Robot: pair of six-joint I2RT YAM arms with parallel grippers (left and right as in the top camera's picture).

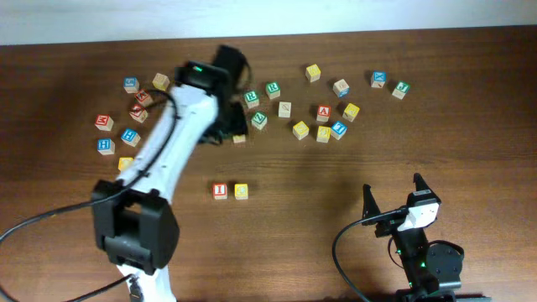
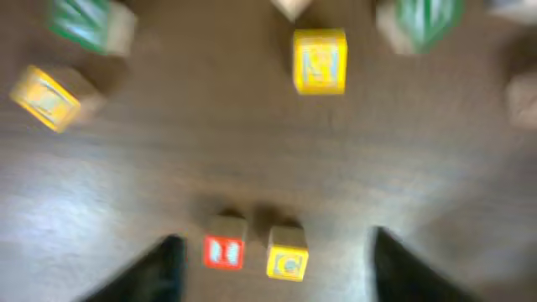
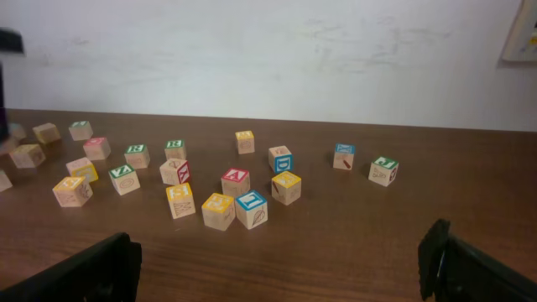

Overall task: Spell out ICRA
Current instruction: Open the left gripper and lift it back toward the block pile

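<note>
The red I cube (image 1: 220,190) and the yellow C cube (image 1: 241,191) stand side by side on the table, I on the left. In the blurred left wrist view the I cube (image 2: 224,250) and C cube (image 2: 287,257) show low down between the fingers. My left gripper (image 2: 275,239) is open, holding nothing and clear of both. The red A cube (image 1: 323,111) (image 3: 236,179) sits in the scattered group at the back. Three green-faced cubes (image 1: 273,88) (image 1: 252,98) stand near my left arm; two of them show an R. My right gripper (image 1: 393,190) (image 3: 277,256) stands open and empty at the front right.
Loose letter cubes lie across the back: a left cluster around a blue cube (image 1: 130,136), a middle cluster with a yellow cube (image 1: 300,130), and a green cube (image 1: 401,88) at the far right. My left arm (image 1: 172,143) slants over the table's left half.
</note>
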